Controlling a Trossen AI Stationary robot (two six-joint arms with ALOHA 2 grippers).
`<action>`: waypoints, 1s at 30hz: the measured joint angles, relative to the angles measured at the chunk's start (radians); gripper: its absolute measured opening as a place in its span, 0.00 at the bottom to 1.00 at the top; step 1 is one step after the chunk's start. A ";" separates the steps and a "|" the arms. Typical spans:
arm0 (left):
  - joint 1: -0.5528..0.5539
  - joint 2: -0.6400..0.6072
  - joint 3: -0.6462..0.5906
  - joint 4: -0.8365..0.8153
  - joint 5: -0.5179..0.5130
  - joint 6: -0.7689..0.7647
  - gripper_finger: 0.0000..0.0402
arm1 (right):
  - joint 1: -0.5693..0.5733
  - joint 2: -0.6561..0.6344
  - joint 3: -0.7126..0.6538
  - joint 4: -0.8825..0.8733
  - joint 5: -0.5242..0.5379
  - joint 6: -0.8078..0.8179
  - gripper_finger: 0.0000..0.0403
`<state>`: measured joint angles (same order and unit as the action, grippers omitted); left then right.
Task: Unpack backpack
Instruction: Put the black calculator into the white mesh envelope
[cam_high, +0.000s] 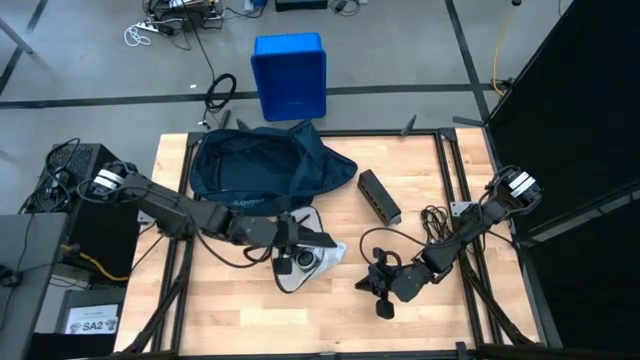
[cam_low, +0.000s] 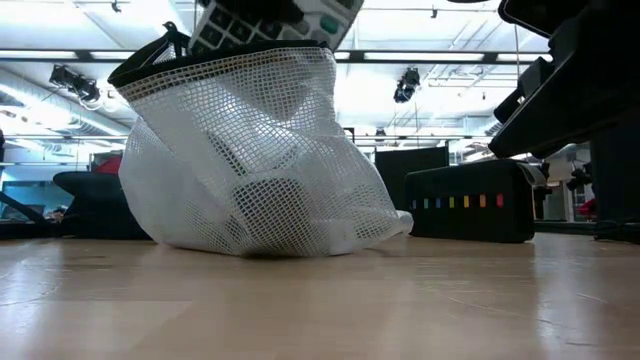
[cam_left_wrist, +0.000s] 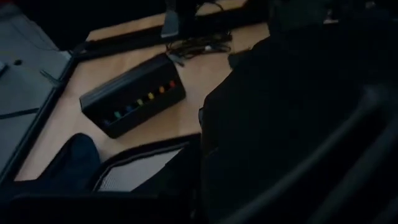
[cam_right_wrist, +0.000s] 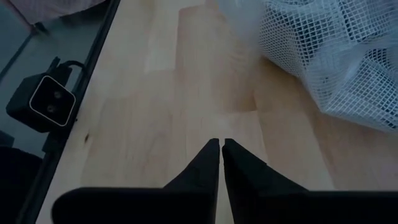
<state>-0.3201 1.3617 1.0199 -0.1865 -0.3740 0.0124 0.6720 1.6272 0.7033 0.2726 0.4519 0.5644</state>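
1. While parked low over bare wood at the table's (cam_high: 250, 320) right front, right gripper (cam_right_wrist: 221, 149) seen with its 2 dark fingers pressed together, clamped on nothing.
2. Slumped at the table's back left: dark navy backpack (cam_high: 255, 165), mouth gaping toward the middle.
3. Reaching in from the left, just in front of the backpack: left gripper (cam_high: 290, 245), poised at the top rim of a white mesh bag (cam_low: 250, 160); whether fingers grip the rim or stand apart, cannot tell.
4. Sitting on the wood in front of the backpack, bulging with pale contents: the mesh bag, black-edged mouth lifted on the left side.
5. Lying to the right of the backpack, apart from it: long black box (cam_left_wrist: 134, 93) with a row of coloured dots along 1 side.
6. Beyond the table's far edge, on the floor: blue bin (cam_high: 289, 75).
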 joint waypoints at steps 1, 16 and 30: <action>0.004 0.000 0.000 -0.014 0.003 0.010 0.22 | 0.001 0.000 0.000 0.001 0.000 0.000 0.00; 0.041 -0.042 0.038 -0.342 0.031 0.010 0.22 | 0.010 0.000 0.000 0.000 0.000 0.000 0.01; 0.158 -0.014 0.083 -0.513 0.171 0.011 0.22 | 0.007 0.000 0.000 0.000 0.000 0.008 0.01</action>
<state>-0.1617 1.3478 1.1027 -0.6997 -0.2030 0.0231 0.6792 1.6272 0.7033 0.2729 0.4519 0.5724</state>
